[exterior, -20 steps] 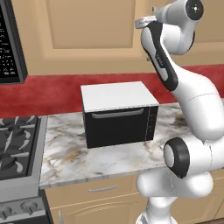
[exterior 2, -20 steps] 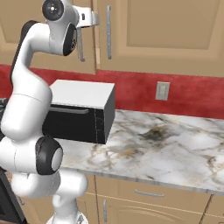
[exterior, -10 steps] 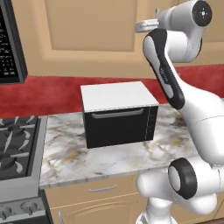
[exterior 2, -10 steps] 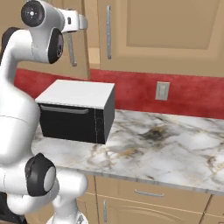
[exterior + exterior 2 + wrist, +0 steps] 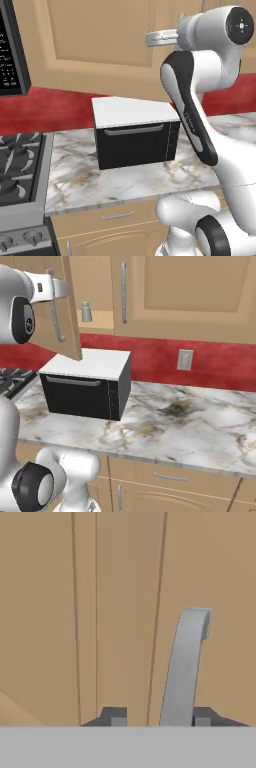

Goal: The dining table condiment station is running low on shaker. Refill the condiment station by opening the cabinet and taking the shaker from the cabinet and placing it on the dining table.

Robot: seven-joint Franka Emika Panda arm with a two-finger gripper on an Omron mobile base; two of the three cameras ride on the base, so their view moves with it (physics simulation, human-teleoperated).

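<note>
The cabinet's wide door (image 5: 69,316) stands swung out, and its front face fills the upper left base view (image 5: 100,35). Inside, on the shelf, a small grey shaker (image 5: 86,312) stands upright. My gripper (image 5: 61,289) (image 5: 153,39) is at the top of the door's silver bar handle (image 5: 56,323). In the hand view the handle (image 5: 184,667) runs up between my fingertips, close to the right one and with a gap to the left one; the gripper (image 5: 158,718) is open a little around it. The dining table and the condiment station are out of view.
A black-and-white oven (image 5: 135,132) (image 5: 85,386) sits on the marble counter (image 5: 190,421) right below the open door. A stove (image 5: 15,172) lies to the left. A narrower shut door with a like handle (image 5: 123,291) adjoins the opening.
The arm has drawn the cabinet door further out, uncovering the shelf and the shaker. The fingers have parted slightly from the handle.
</note>
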